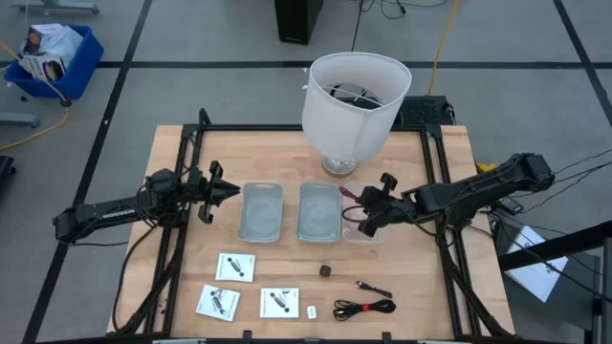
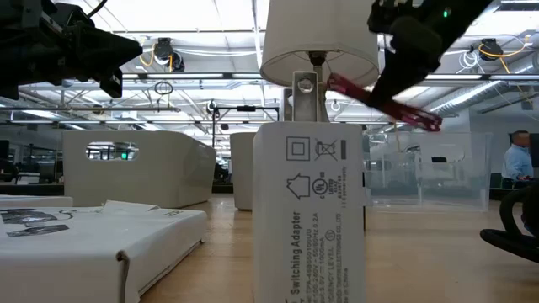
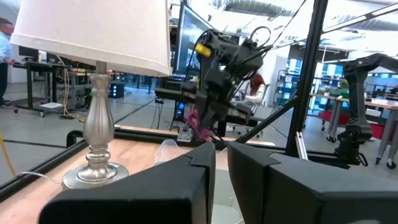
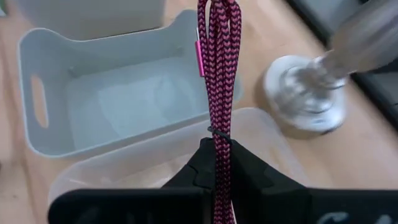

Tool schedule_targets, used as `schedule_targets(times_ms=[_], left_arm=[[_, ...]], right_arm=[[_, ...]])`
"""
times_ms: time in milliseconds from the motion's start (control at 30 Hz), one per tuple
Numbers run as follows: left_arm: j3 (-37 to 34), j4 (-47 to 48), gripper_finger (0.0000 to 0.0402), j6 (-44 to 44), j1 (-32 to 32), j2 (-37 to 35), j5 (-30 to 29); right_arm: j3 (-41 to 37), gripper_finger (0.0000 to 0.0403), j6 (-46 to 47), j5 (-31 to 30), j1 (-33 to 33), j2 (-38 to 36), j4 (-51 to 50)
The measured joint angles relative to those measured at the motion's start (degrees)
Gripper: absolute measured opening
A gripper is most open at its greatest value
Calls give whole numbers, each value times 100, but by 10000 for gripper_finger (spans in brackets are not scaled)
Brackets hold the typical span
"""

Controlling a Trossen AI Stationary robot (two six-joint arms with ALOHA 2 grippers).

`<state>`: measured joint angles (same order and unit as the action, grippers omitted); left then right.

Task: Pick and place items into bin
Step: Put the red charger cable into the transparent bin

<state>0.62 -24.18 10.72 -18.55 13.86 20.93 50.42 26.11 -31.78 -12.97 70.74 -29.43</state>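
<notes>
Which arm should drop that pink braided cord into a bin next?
The right arm: its tool already grips the pink braided cord above the clear bin. The left tool holds nothing.

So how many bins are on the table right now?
3, side by side mid-table: a grey bin at left, a grey bin in the middle, and a clear bin below the right gripper. None looks hidden.

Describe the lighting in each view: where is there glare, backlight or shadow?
Low view: bright ceiling lights backlight the right hand, gripping the magenta cord, into a silhouette. Right wrist view: highlights gleam on the lamp base. High view: even light, only faint shadows.
</notes>
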Motion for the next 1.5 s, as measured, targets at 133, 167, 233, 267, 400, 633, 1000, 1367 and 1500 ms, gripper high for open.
schedule_targets(times_ms=[133, 167, 233, 267, 400, 633, 1000, 1367, 1500], left_arm=[[0, -3, 49, 0, 0, 0, 0], [0, -3, 49, 0, 0, 1, -1], [0, -7, 49, 0, 0, -1, -2], [0, -7, 49, 0, 0, 0, 0], [0, -14, 49, 0, 0, 1, -2], [0, -14, 49, 0, 0, 1, -3], [0, -14, 49, 0, 0, 0, -4], [0, -12, 49, 0, 0, 0, -4], [0, -11, 49, 0, 0, -1, -4]], right_arm=[[-503, 14, 16, 199, 236, 2, 430], [-583, 14, 68, 201, 280, 2, 491], [-716, 15, 189, 207, 349, 0, 500], [-781, 15, 240, 222, 370, 0, 505], [-981, 15, 316, 469, 451, 0, 690], [-1005, 15, 317, 627, 472, -1, 733], [-1006, 23, 321, 809, 481, -2, 738], [-1008, 61, 445, 811, 482, 0, 736], [-1008, 63, 644, 811, 518, 0, 788]])
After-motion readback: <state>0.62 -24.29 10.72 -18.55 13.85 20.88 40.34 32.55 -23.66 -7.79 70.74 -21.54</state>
